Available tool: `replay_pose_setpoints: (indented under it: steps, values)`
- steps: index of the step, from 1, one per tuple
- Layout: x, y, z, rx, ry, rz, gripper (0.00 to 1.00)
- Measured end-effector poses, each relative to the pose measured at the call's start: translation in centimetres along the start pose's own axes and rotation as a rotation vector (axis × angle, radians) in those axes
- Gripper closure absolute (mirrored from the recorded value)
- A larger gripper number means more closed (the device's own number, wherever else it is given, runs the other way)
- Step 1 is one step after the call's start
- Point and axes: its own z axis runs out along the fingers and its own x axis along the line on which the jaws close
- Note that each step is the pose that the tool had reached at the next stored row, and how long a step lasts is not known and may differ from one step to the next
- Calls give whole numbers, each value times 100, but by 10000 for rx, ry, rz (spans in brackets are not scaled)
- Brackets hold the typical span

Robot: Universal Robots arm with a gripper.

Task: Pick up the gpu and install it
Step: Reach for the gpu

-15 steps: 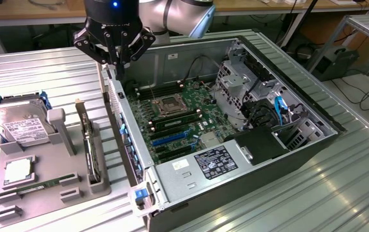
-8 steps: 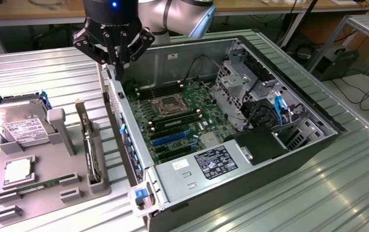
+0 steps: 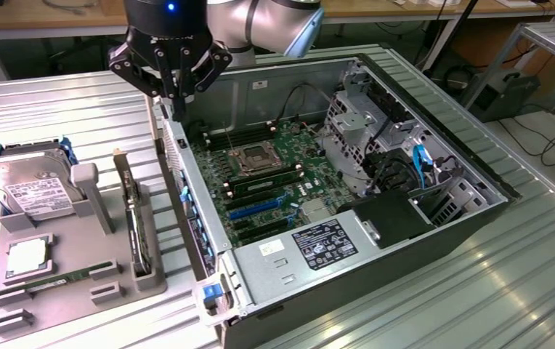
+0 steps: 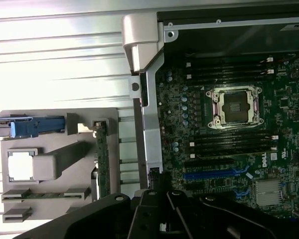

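Note:
The gpu [image 3: 134, 218] is a dark green card with a silver end bracket. It stands on edge in a slot of the grey holder [image 3: 112, 280] at the exterior view's left, beside the open computer case [image 3: 471, 218]. My gripper [image 3: 175, 105] hangs shut and holds nothing, above the case's wall on the holder's side and beyond the far end of the gpu. In the wrist view the gpu [image 4: 102, 159] lies across the case wall from the motherboard [image 4: 229, 149], and my gripper [image 4: 158, 185] is over that wall. Blue card slots [image 3: 258, 207] show on the motherboard [image 3: 288, 156].
The grey holder also carries a silver hard drive [image 3: 25, 185] with a white label, a processor [image 3: 25, 258] and a RAM stick [image 3: 59, 280]. Inside the case are a bare processor socket [image 3: 256, 158], drive cages [image 3: 365, 123] and a power supply [image 3: 321, 243]. Ribbed metal tabletop [image 3: 65, 109] surrounds everything.

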Motion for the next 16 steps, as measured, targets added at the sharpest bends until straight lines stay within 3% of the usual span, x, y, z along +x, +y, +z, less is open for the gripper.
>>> replay_pose_setpoints:
  steps: [5, 8, 16]
  values:
    - [6, 0, 1, 1, 1, 0, 89]
    - [139, -11, 3, 1, 0, 0, 89]
    - [277, -22, 12, 2, 1, 0, 89]
